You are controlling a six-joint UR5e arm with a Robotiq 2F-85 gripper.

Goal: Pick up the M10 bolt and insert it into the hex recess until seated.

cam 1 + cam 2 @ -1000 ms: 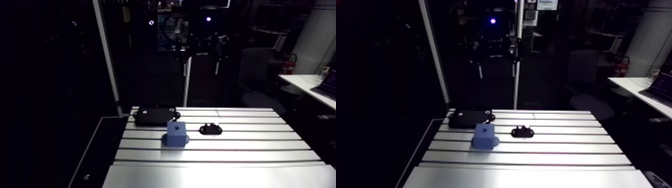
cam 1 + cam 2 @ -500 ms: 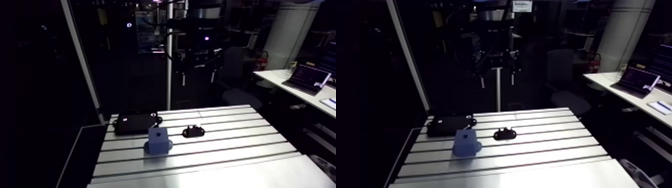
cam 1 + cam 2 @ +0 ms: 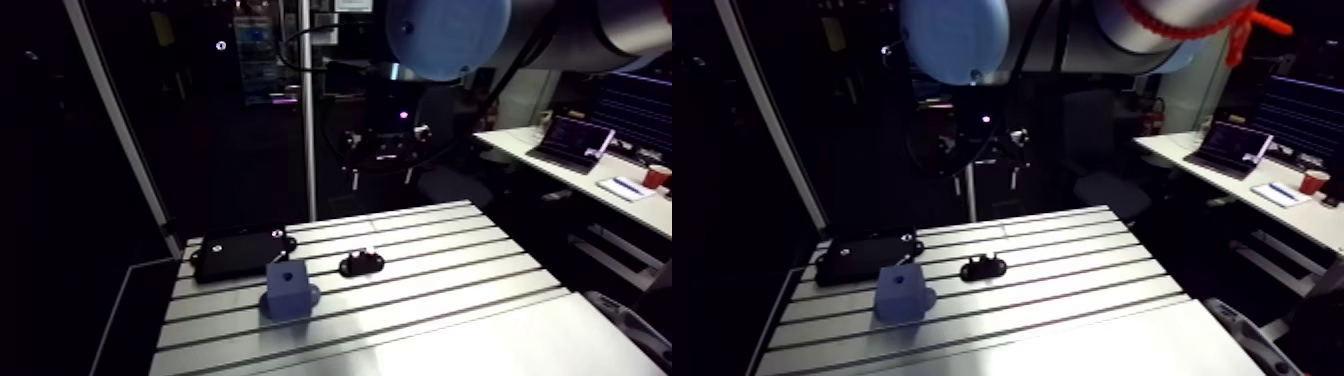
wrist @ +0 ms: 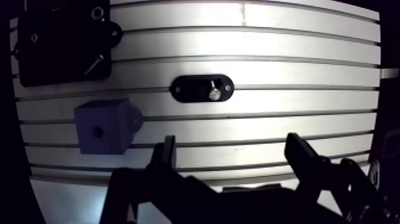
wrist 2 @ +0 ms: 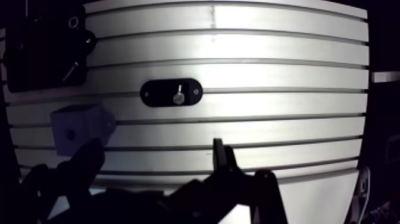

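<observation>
In the wrist view a silver bolt (image 4: 213,93) stands in a small black oval holder (image 4: 201,89) on the slotted table (image 4: 309,71). A blue block (image 4: 101,126) with a small dark hole (image 4: 97,131) in its upper face sits beside the holder. My gripper (image 4: 235,158) hovers high over the table, short of the holder, and is open. Its two fingers (image 4: 168,156) stand wide apart with only bare table between them. In the arm view the blue block (image 3: 288,290) lies to the left of the holder (image 3: 362,264).
A flat black tray (image 4: 62,42) lies beyond the blue block at the table's corner, with a thin bright pin (image 4: 94,63) on it. The same tray (image 3: 240,253) shows in the arm view. The arm's blue joint cap (image 3: 445,30) fills the upper edge there.
The arm view has swung and shifted, so the camera moved; the arm's link and blue cap now show overhead. Block, holder and tray keep their places on the table.
</observation>
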